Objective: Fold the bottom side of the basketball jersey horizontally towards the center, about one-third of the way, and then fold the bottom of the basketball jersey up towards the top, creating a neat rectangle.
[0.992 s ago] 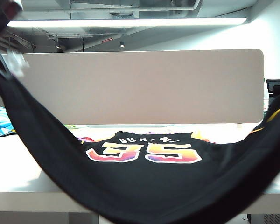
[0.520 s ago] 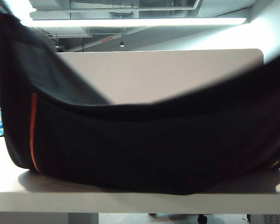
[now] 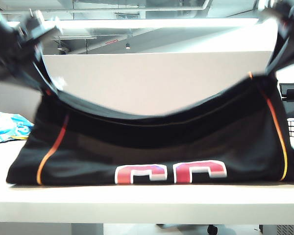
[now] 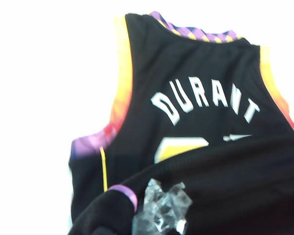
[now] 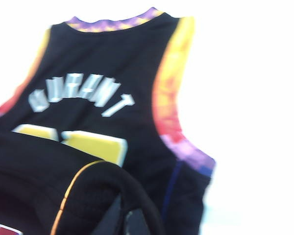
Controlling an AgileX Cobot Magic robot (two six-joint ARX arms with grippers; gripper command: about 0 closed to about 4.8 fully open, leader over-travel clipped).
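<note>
Holding the hem of the large black sleeveless basketball jersey [image 3: 152, 147] up off the white bench [image 3: 137, 203], I have my left end effector [image 3: 36, 63] high at the left of the exterior view and my right end effector [image 3: 279, 49] high at the right. Both are blurred there, but each looks clamped shut on a corner of the black fabric, and the raised edge sags between them in a shallow curve. The jersey's lower fold rests on the bench, showing the red-and-white bottoms of the number 35 and a thin orange-yellow piping line on each side. From my wrist cameras, the upper back lies flat on the bench beyond the lifted hem, with white lettering reading DURANT, yellow-orange armhole trim and a purple collar. A crumpled blue-and-white cloth [image 3: 7, 126] lies at the far left of the bench, apart from the jersey.
</note>
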